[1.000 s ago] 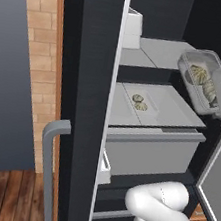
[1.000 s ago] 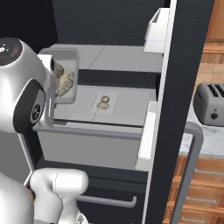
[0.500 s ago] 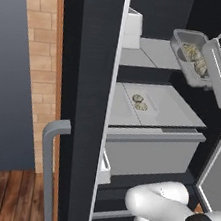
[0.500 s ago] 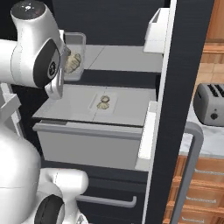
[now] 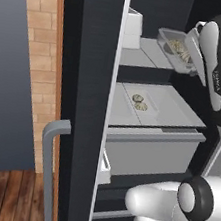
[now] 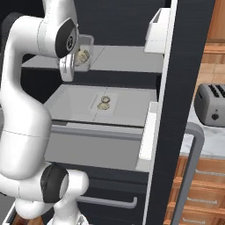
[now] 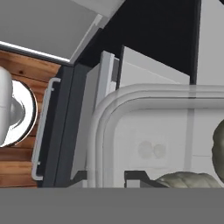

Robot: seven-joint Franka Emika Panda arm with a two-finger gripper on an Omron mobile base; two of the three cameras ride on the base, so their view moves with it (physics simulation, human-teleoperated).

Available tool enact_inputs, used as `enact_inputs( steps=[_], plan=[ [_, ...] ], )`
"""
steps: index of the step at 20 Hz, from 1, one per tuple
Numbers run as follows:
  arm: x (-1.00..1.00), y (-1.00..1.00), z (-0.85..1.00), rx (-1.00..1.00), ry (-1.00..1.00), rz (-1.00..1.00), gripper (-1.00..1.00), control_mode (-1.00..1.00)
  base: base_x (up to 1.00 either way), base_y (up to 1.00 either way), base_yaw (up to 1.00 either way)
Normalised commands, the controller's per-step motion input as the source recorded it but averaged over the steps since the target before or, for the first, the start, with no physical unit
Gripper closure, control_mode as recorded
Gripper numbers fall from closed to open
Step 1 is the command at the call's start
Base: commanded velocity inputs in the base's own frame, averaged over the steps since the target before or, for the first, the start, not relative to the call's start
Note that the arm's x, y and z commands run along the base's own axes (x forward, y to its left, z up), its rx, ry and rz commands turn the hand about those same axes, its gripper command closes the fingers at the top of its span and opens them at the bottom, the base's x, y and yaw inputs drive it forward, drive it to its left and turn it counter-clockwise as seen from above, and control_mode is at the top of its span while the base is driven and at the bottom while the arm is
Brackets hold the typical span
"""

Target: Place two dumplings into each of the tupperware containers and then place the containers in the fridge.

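Containers: two shallow whitish-translucent plastic tupperware containers with rounded corners. One, the held container (image 5: 177,48), is up at the level of the upper pale grey shelf (image 5: 141,54) inside the fridge, tilted, its far end over the shelf. The other, the lower container (image 5: 139,102), lies flat on the lower pale grey shelf (image 5: 173,110), above the grey drawer (image 5: 151,152).
Dumplings: four small pale beige-grey pleated dumplings counted. Two, the carried dumplings (image 5: 179,47), lie in the held container; from the right base camera they show through its wall (image 6: 82,55). Two more, the shelved dumplings (image 5: 139,102), sit side by side, touching, in the lower container (image 6: 104,103).
Fridge: one tall, nearly black fridge (image 5: 89,79), its two doors swung open, with one grey vertical bar handle (image 5: 47,171) on each door edge. White door bins, four seen: an upper door bin (image 6: 156,30) and a lower door bin (image 6: 147,140) on each door.
Gripper: one gripper (image 5: 196,42) on the white arm, its fingers pressed nearly together on the rim of the held container; the hand camera looks into the tray past a rounded corner (image 7: 105,113), with dumplings at the lower right (image 7: 188,180).
Other things: one silver toaster (image 6: 210,104) on the counter to the right of the fridge; one brick wall strip (image 5: 39,45).
Writing: small dark lettering on the arm's forearm, too small to read.
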Motion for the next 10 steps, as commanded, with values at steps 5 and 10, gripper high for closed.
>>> enact_inputs(
  steps=[5, 10],
  plan=[
    [0.55, 0.01, -0.60, 0.00, -0.04, 0.02, 1.00, -1.00, 0.00, 0.00, 0.00],
    [0.51, 0.00, -0.09, 0.03, -0.15, 0.00, 1.00, -1.00, 0.00, 0.00, 0.00]
  ],
)
